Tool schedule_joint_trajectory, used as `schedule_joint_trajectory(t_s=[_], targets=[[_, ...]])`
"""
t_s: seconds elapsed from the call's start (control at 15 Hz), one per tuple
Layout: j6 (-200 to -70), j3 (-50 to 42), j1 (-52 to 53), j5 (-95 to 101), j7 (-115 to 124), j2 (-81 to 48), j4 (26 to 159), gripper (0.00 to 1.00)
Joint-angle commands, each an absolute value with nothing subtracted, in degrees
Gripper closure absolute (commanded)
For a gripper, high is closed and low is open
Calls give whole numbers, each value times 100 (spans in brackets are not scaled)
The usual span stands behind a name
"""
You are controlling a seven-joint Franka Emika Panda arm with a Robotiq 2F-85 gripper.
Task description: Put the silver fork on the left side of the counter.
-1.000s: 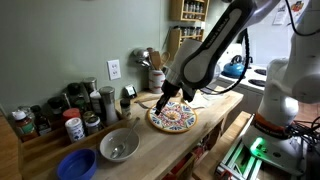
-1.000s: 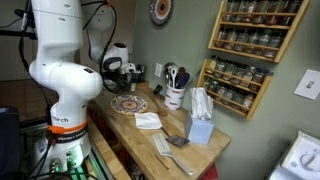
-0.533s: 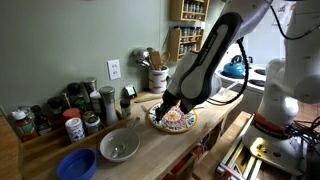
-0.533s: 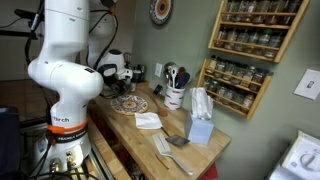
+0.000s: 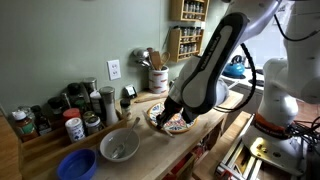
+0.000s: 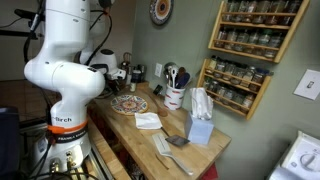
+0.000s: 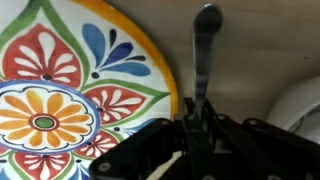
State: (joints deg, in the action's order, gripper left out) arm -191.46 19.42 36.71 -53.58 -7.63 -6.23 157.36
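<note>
Clamping the pincer (image 7: pixel 197 125) on the silver fork (image 7: pixel 205 50) at the bottom centre of the wrist view, jaws pressing together on the fork's thin part. Pointing the fork's handle straight up the frame, over bare wood of the bench (image 7: pixel 260 40) and just beside the rim of the painted plate (image 7: pixel 60 90). Filling the left half of that frame with the plate's red, blue, green and orange flower pattern. Catching a pale curved edge at the lower right, too cut off to name.

Reaching down with the arm (image 5: pixel 215 55) in an exterior view, from the upper right to the middle of the frame. Covering part of the plate (image 5: pixel 178 124) with the pincer (image 5: pixel 168 116), and hiding the fork there in part. Keeping a white bowl (image 5: pixel 118 147) and a blue bowl (image 5: pixel 76 165) on the bench (image 5: pixel 150 150) at the lower left, close to one another. Lining up jars and bottles (image 5: pixel 70 105) along the wall at the left, with a crock of utensils (image 5: pixel 157 77) and a wall socket (image 5: pixel 113 69) further up the frame.

Looking along the bench (image 6: pixel 165 128) in an exterior view, past the white arm (image 6: pixel 65 70) at the left. Showing the plate (image 6: pixel 128 104) left of centre, then a white napkin (image 6: pixel 148 121), a tissue box (image 6: pixel 200 128) and the crock (image 6: pixel 175 97) towards the right. Hanging a spice rack (image 6: pixel 248 50) on the wall at the upper right.
</note>
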Motion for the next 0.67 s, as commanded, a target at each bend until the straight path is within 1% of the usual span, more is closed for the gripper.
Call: schedule_joint_trajectory(t_s=[0.0, 0.33, 0.6], targets=[[-19180, 1915, 3931, -5663, -829, -646, 15736, 98], [-19110, 1666, 4115, -5578, -870, -809, 15674, 98], [-19010, 1286, 4369, -5578, -914, -1084, 15509, 98]])
